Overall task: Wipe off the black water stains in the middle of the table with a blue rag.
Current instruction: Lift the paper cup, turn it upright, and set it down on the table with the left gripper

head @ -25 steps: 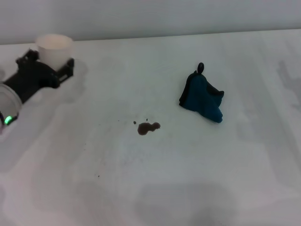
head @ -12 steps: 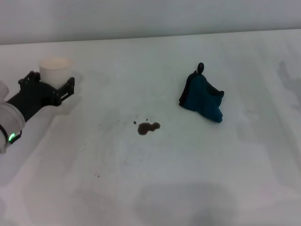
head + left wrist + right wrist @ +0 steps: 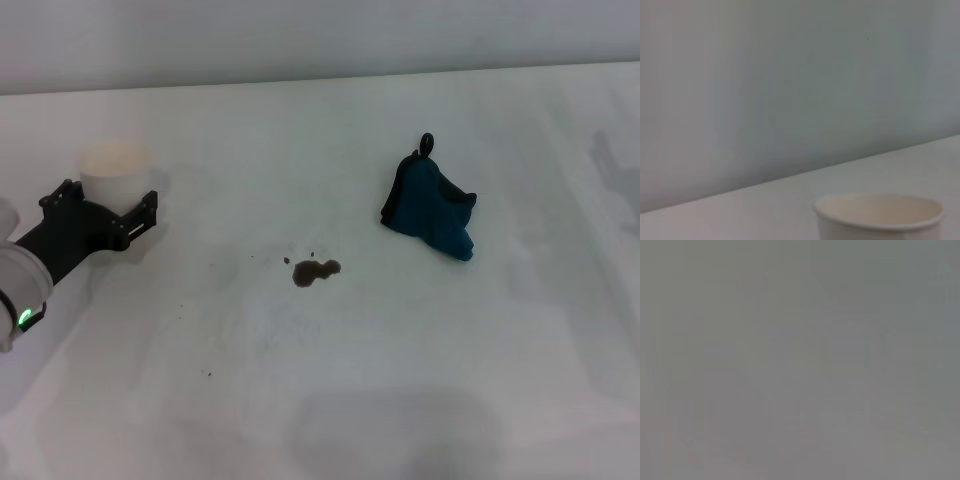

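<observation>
— What lies closest to you on the table [image 3: 420,400]?

— A bare stretch along the near edge, with a tiny dark speck or two left of the middle. Beyond that, about at the table's middle, sit the black water stains [image 3: 316,271]: one small lobed blob with a few specks just beside it on the far side.

— And the rag?

— The blue rag [image 3: 432,205] lies bunched up farther back and toward the right edge, well apart from the stains, with a small dark loop poking out at its far end.

— Where is your left tool?

— My left tool [image 3: 108,208] is by the left edge, set around a white paper cup [image 3: 117,170] that stands upright on the table. I cannot tell whether it grips the cup or merely flanks it. My left wrist view shows the cup's rim and the wall behind.

— Your right tool?

— Out of sight; its wrist view is blank grey.
</observation>
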`<state>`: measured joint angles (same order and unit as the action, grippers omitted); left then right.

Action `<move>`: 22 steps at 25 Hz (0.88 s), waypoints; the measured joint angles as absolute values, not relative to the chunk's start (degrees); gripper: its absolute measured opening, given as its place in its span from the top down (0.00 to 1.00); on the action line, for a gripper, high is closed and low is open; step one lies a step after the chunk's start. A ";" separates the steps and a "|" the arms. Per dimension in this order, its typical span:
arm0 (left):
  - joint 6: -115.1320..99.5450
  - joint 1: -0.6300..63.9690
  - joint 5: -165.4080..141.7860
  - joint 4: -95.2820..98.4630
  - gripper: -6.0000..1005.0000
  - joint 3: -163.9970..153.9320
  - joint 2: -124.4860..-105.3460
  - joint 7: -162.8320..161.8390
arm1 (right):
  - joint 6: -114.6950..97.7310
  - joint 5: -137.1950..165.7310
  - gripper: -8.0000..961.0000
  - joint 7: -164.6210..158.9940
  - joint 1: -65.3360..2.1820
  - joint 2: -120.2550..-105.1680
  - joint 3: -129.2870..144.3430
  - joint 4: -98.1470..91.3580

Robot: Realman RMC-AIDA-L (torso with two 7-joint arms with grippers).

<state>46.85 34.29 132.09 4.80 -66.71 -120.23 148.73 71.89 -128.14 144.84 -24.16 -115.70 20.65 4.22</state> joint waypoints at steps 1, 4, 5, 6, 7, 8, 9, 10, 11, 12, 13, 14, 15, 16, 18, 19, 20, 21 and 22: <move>46.85 34.13 132.10 4.79 0.19 -66.71 -120.24 148.73 | 71.89 -128.14 0.11 144.84 -24.12 -115.72 20.65 4.22; 47.06 33.85 132.12 4.77 0.19 -66.70 -120.29 148.75 | 71.89 -128.14 0.11 144.84 -23.96 -115.76 20.65 4.22; 47.17 33.79 132.13 4.76 0.19 -66.66 -120.32 148.75 | 71.90 -128.14 0.11 144.84 -23.93 -115.77 20.65 4.22; 47.19 33.76 132.15 4.75 0.19 -66.60 -120.32 148.75 | 71.90 -128.14 0.11 144.84 -23.90 -115.79 20.65 4.22; 47.19 33.72 132.18 4.73 0.19 -66.56 -120.32 148.71 | 71.91 -128.14 0.11 144.84 -23.90 -115.81 20.65 4.22; 47.15 33.71 132.14 4.68 0.19 -66.53 -120.32 148.66 | 71.91 -128.14 0.11 144.84 -23.91 -115.83 20.65 4.24; 47.14 33.71 131.99 4.60 0.19 -66.57 -120.32 148.63 | 71.93 -128.14 0.11 144.85 -23.99 -115.84 20.65 4.25; 47.01 33.94 131.30 4.27 0.19 -67.29 -120.28 148.50 | 71.93 -128.14 0.11 144.84 -24.18 -115.84 20.65 4.26; 47.01 33.94 131.30 4.27 0.19 -67.29 -120.28 148.50 | 71.93 -128.14 0.11 144.84 -24.18 -115.84 20.65 4.26; 46.87 34.04 131.14 4.20 0.19 -67.72 -120.23 148.39 | 71.93 -128.14 0.11 144.85 -24.28 -115.84 20.65 4.27; 46.74 34.10 131.09 4.15 0.19 -68.16 -120.16 148.26 | 71.93 -128.14 0.11 144.84 -24.39 -115.84 20.65 4.28; 46.80 34.05 131.09 4.17 0.19 -68.49 -120.14 148.20 | 71.91 -128.14 0.11 144.85 -24.48 -115.84 20.65 4.28; 47.05 33.92 131.15 4.22 0.18 -68.52 -120.14 148.16 | 71.91 -128.14 0.11 144.84 -24.53 -115.84 20.65 4.29; 47.29 33.79 131.17 4.26 0.17 -68.52 -120.17 148.13 | 71.90 -128.14 0.12 144.84 -24.54 -115.83 20.65 4.30; 47.93 33.58 131.19 4.28 0.16 -68.62 -120.20 148.16 | 71.89 -128.14 0.12 144.84 -24.54 -115.80 20.65 4.31; 48.15 33.40 131.20 4.28 0.15 -68.65 -120.23 148.17 | 71.89 -128.14 0.12 144.79 -24.56 -115.79 20.65 4.31; 48.45 33.25 131.21 4.24 0.15 -68.62 -120.25 148.17 | 71.89 -128.14 0.12 144.53 -24.58 -115.79 20.65 4.31; 48.71 33.07 131.21 4.20 0.14 -68.57 -120.28 148.17 | 71.89 -128.14 0.12 144.21 -24.60 -115.78 20.65 4.31; 49.24 32.75 131.23 4.19 0.13 -68.51 -120.29 148.15 | 71.89 -128.14 0.12 143.84 -24.60 -115.75 20.65 4.31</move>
